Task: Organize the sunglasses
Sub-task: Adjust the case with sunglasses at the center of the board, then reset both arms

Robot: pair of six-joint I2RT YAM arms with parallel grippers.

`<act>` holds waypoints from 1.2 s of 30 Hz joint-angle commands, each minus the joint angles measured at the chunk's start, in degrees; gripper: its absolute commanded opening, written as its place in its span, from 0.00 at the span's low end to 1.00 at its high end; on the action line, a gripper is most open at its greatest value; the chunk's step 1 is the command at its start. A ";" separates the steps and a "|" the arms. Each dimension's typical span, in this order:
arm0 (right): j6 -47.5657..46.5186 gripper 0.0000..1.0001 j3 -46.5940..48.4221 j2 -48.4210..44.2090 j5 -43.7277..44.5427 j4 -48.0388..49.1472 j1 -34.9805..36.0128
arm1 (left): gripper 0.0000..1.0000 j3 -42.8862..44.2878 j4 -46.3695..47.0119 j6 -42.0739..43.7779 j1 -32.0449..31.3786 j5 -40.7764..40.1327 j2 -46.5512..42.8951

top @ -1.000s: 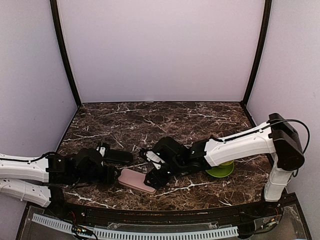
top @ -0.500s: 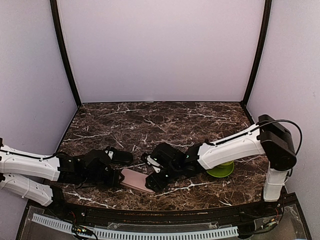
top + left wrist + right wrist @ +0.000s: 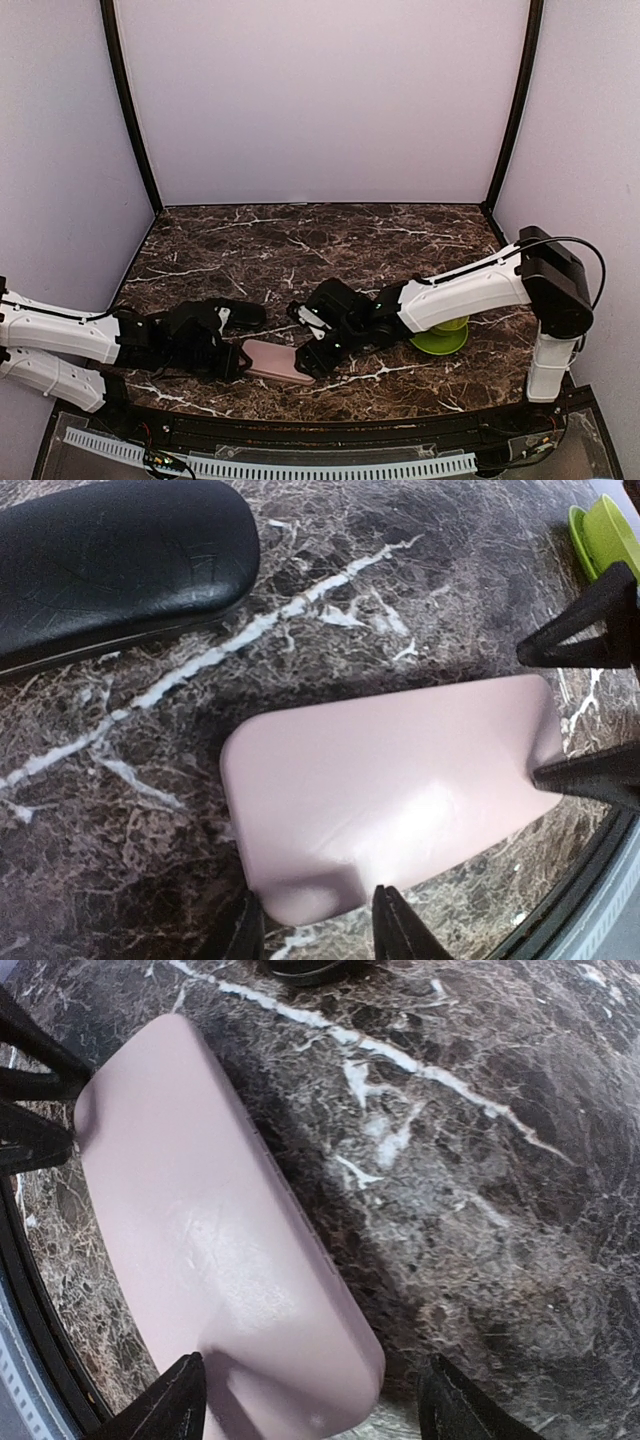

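A dark marble worktop (image 3: 300,240) carries everything. The left arm (image 3: 60,335) and the right arm (image 3: 470,290) reach low across it toward each other, and their hands face one another over a pink oblong case (image 3: 272,362). The case lies flat and closed between the two hands.

The left hand (image 3: 318,900) sits at one end of the case, its fingers (image 3: 392,930) a little apart with the case's corner between them; whether they pinch it I cannot tell. The right hand (image 3: 315,1365) is at the other end, its fingers (image 3: 175,1405) spread wide astride it. One finger is over the case's edge and the other is clear of its side, with bare marble showing between.

A black case (image 3: 110,560), also closed, lies just beyond the left hand, apart from the pink one. A lime-green dish (image 3: 442,340) sits behind the right hand, partly under that arm. Where the sunglasses are I cannot tell: neither pair shows in any view
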 commanded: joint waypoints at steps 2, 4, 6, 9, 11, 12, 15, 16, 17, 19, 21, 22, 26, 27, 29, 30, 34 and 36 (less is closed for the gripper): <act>-2.05 0.73 -0.55 -3.93 -2.01 -1.45 -3.43 | 0.39 -0.44 -0.13 -1.84 -1.20 2.40 -2.34; -2.25 0.73 -0.52 -4.74 -2.19 -1.57 -4.32 | 0.39 -0.41 -0.02 -2.08 -1.46 2.48 -2.57; -2.31 0.73 -2.03 -5.60 -1.83 -1.80 -4.82 | 0.39 0.34 -0.73 -1.66 -1.46 1.94 -2.51; -2.02 0.73 -2.60 -7.01 -0.89 -2.11 -5.65 | 0.45 2.58 -2.66 -0.34 -1.46 -0.09 -2.85; -1.60 0.74 -3.16 -8.46 0.41 -2.51 -6.47 | 0.51 4.91 -5.23 1.43 -1.19 -2.88 -3.38; -1.30 0.75 -3.67 -9.36 1.62 -2.86 -7.01 | 0.55 6.27 -6.70 2.74 -0.63 -4.31 -3.57; -0.68 0.76 -4.77 -12.52 5.82 -4.48 -9.59 | 0.63 10.04 -9.93 7.55 2.61 -7.32 -4.05; -0.61 0.77 -5.01 -13.70 7.36 -5.39 -10.57 | 0.65 11.02 -10.29 9.21 4.09 -7.92 -4.19; -0.70 0.78 -5.22 -14.83 9.22 -5.96 -11.84 | 0.68 12.11 -10.22 11.28 5.93 -8.15 -4.32; -0.95 0.79 -5.27 -16.87 11.93 -7.34 -13.94 | 0.72 14.13 -9.86 15.08 10.26 -8.66 -4.44; -1.45 0.83 -5.30 -19.84 13.53 -8.22 -16.35 | 0.78 16.54 -8.45 19.05 13.89 -8.86 -4.08; -1.70 0.87 -5.34 -20.72 13.88 -8.53 -17.66 | 0.80 17.54 -7.91 20.54 15.57 -8.78 -3.73; -3.09 0.99 -4.46 -22.65 14.69 -10.48 -23.14 | 0.90 20.38 -6.18 24.16 21.20 -8.88 -1.82; -3.32 1.00 -4.01 -22.85 15.42 -11.11 -24.40 | 0.95 20.75 -5.54 24.75 22.32 -8.86 -1.47; -3.52 1.00 -3.31 -23.48 17.32 -11.71 -26.70 | 0.99 21.80 -5.10 24.63 26.38 -7.26 -0.83; -3.27 1.00 -3.25 -23.91 18.42 -11.61 -27.75 | 0.99 22.42 -5.00 23.68 28.84 -5.54 -0.64; -2.62 1.00 -2.59 -24.65 22.45 -11.56 -32.19 | 0.99 22.06 0.26 19.83 35.74 -0.85 -1.27; -2.89 1.00 -2.73 -24.99 24.66 -10.56 -33.31 | 0.99 21.23 3.70 19.74 36.41 -2.97 -1.67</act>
